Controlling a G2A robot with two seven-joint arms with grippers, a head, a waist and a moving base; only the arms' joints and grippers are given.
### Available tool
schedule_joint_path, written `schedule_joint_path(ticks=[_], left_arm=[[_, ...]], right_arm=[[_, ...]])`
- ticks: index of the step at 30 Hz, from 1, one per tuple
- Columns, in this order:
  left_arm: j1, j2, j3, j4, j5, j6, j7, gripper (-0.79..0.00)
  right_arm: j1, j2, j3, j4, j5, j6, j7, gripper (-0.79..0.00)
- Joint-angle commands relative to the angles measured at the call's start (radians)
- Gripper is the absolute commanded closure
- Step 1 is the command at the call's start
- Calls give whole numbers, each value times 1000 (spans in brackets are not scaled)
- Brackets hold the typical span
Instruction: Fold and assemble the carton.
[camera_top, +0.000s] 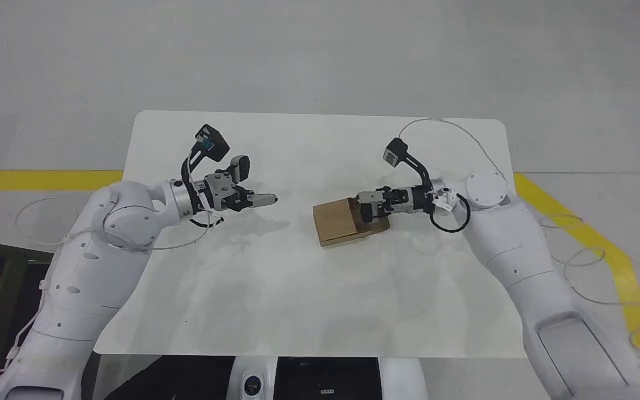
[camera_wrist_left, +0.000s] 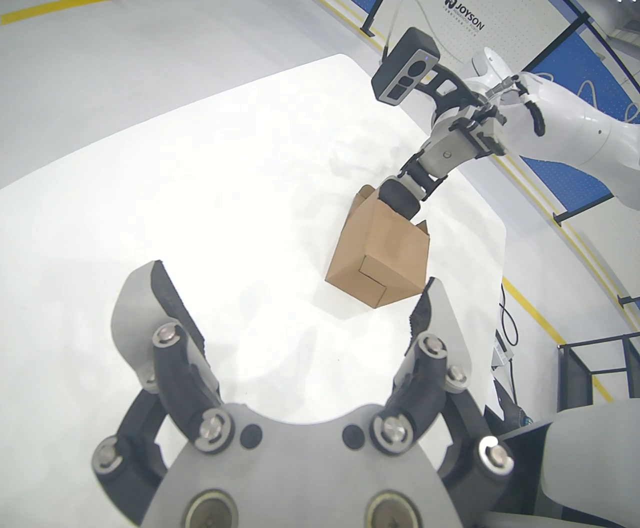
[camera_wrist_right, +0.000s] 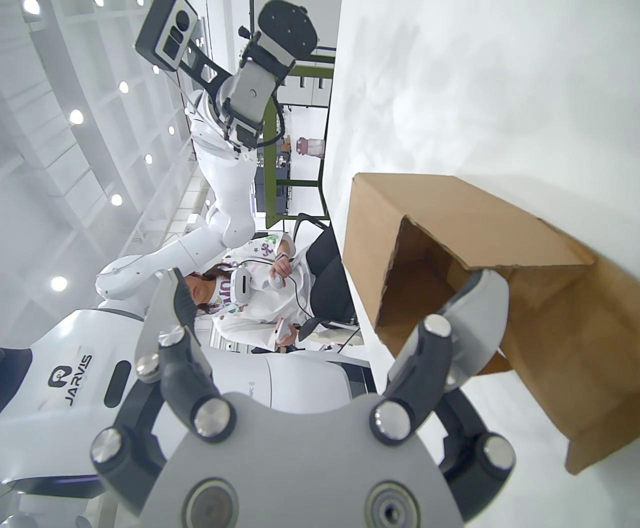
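Right gripper (camera_wrist_right: 325, 282) spread at the carton's (camera_wrist_right: 450, 225) open end, one finger (camera_wrist_right: 477, 305) inside the mouth and nothing clamped. Carton lies on the table (camera_top: 400, 300), closed end toward my left gripper (camera_wrist_left: 295, 275) — spread too, well apart. Right arm is nearer.

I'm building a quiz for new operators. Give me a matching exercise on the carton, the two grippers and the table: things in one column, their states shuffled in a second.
1 carton
2 left gripper
3 right gripper
4 table

A open, one finger in the carton's open end
B white, bearing the carton
C open above bare table, apart from the carton
D brown, on its side, one end closed

Pairs: 1-D, 2-C, 3-A, 4-B.
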Motion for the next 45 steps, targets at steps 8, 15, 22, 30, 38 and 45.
schedule_joint_path(ticks=[8,15,22,30,38,45], left_arm=[[0,0,0,0,0,0,0,-785],[0,0,0,0,0,0,0,-785],[19,0,-22,-41,198,-50,172,-785],[46,-19,43,0,723,-156,659,-785],[-18,-40,158,126,1066,-153,1001,-785],[-82,-54,227,175,1152,-218,1111,-785]], right_arm=[[-29,19,40,-64,-9,11,5,-785],[-29,19,40,-64,-9,11,5,-785],[-29,19,40,-64,-9,11,5,-785],[-29,19,40,-64,-9,11,5,-785],[-29,19,40,-64,-9,11,5,-785],[-29,19,40,-64,-9,11,5,-785]])
